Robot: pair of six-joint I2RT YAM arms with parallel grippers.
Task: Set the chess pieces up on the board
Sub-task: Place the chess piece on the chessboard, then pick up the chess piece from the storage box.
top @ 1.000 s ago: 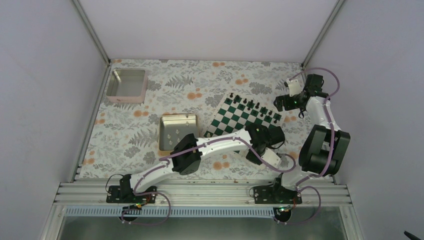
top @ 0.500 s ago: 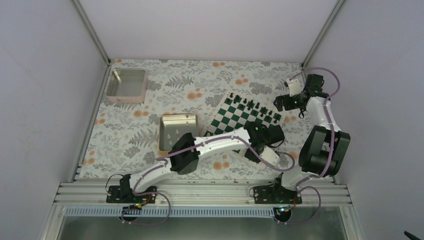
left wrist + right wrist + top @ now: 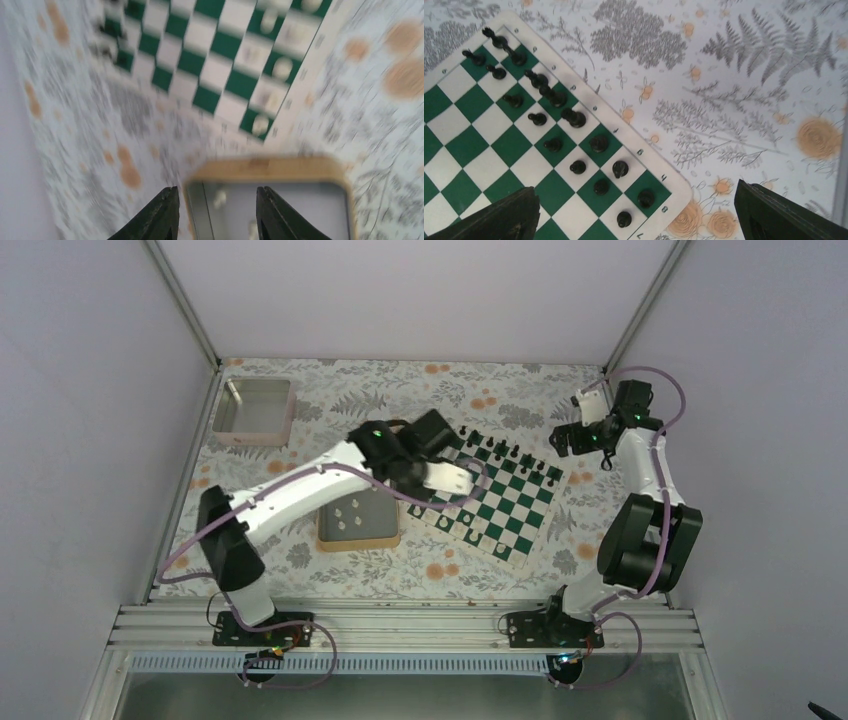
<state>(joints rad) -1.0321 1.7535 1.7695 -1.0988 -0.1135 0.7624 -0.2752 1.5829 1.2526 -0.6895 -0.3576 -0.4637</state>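
I see my left gripper (image 3: 216,192) with its jaws apart and nothing between them, above the rim of the gold tin (image 3: 265,167). The right gripper (image 3: 636,190) is spread wide near the corner of the board (image 3: 495,502). Some white chess pieces (image 3: 282,67) stand on the board, and others lie in the tin.

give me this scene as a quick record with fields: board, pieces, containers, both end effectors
chessboard: green and white, lying at an angle
black pieces: two rows along its far edge
white chess pieces: several on the side opposite the black, others in the tin
tin: gold-rimmed, left of the chessboard
tray: pinkish, far left corner
left end effector: open, empty, over the tin's rim; view blurred
right end effector: open, empty, above the black side
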